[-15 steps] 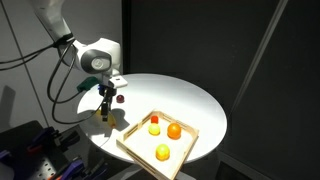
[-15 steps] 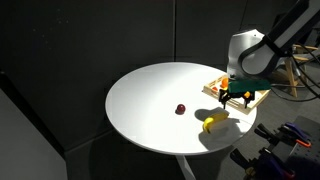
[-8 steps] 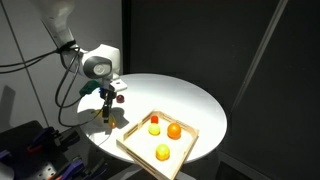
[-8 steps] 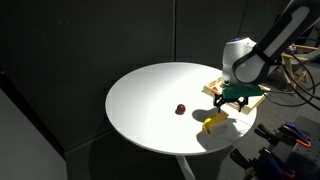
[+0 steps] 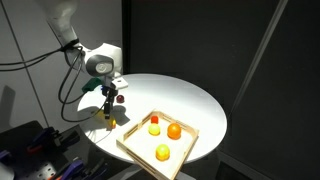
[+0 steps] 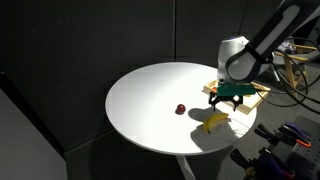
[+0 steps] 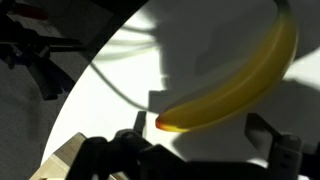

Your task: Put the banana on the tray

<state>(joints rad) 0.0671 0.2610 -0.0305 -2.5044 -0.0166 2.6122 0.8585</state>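
Note:
The banana (image 5: pixel 106 117) lies on the round white table near its edge, beside the light-wood tray (image 5: pixel 130 144); it also shows in an exterior view (image 6: pixel 216 122). My gripper (image 5: pixel 106 102) hangs just above it, open and empty, also seen in an exterior view (image 6: pixel 226 101). In the wrist view the banana (image 7: pixel 235 85) fills the upper right. Its tip sits between the two spread fingers of the gripper (image 7: pixel 200 140), which do not touch it. The tray (image 6: pixel 258 92) is partly hidden behind the gripper.
The tray holds a yellow fruit (image 5: pixel 154 128), an orange fruit (image 5: pixel 174 130) and another yellow fruit (image 5: pixel 162 152). A small red fruit (image 6: pixel 181 109) lies on the table (image 6: pixel 150 100). The table edge is close to the banana. Cables hang by the arm.
The gripper has shifted a little sideways, away from the tray and over the banana, staying open. The banana and fruits have not moved.

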